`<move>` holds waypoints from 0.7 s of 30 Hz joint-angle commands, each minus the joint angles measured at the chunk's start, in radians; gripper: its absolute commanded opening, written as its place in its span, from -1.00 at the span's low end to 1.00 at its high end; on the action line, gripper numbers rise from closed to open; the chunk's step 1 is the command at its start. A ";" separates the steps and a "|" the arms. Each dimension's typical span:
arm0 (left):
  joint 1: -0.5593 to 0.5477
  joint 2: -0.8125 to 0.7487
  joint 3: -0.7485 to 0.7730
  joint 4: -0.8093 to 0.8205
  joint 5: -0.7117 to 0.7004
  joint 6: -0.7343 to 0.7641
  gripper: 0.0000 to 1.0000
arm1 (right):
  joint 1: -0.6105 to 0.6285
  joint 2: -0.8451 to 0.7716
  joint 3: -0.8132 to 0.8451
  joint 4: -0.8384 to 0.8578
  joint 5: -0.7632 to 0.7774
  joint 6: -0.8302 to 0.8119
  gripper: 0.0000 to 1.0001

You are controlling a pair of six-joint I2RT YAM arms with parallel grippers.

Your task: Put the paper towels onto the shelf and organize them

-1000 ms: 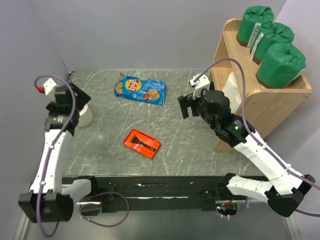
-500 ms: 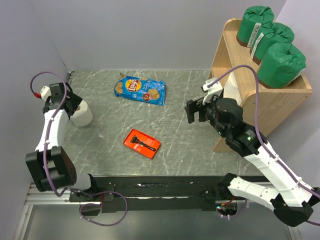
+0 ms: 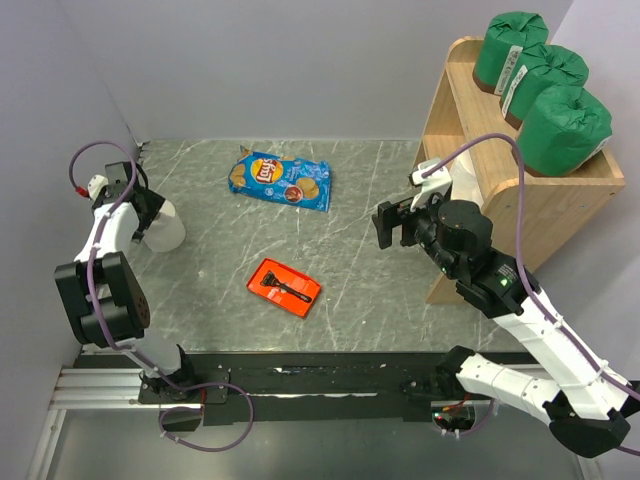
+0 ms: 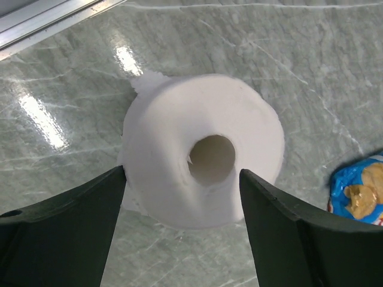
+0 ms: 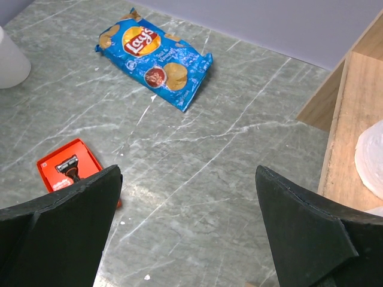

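Three green-wrapped paper towels (image 3: 545, 80) stand in a row on the top level of the wooden shelf (image 3: 520, 215). A bare white roll (image 3: 165, 230) stands on end on the table at the far left. My left gripper (image 3: 140, 212) is open right over it. In the left wrist view the roll (image 4: 203, 155) sits just ahead of the left gripper (image 4: 182, 206), its near edge between the black fingers (image 4: 66, 233). My right gripper (image 3: 392, 225) is open and empty beside the shelf. Another white roll (image 5: 372, 158) lies on the lower level of the shelf (image 5: 347, 113).
A blue chip bag (image 3: 280, 180) lies at the back middle and shows in the right wrist view (image 5: 155, 57). A red tray (image 3: 285, 287) with a razor lies at the centre. Grey walls close the left, back and right sides.
My left arm has folded back toward the left wall and brought its open gripper down to the white roll. My right gripper has moved only slightly right, a little closer to the shelf.
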 commanded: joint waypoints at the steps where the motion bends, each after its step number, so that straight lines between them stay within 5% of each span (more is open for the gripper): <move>1: 0.011 0.022 0.026 0.034 -0.051 -0.007 0.62 | 0.008 -0.012 -0.010 0.024 0.014 0.006 0.99; 12: 0.024 0.082 0.029 0.054 -0.017 0.032 0.38 | 0.008 0.010 -0.014 0.028 0.032 0.004 0.99; 16: 0.024 0.079 0.038 0.059 0.018 0.065 -0.02 | 0.008 0.016 -0.008 0.014 0.042 0.004 0.99; 21: 0.017 0.054 0.089 0.018 0.099 0.114 -0.22 | 0.010 0.002 -0.007 0.004 0.040 0.004 0.99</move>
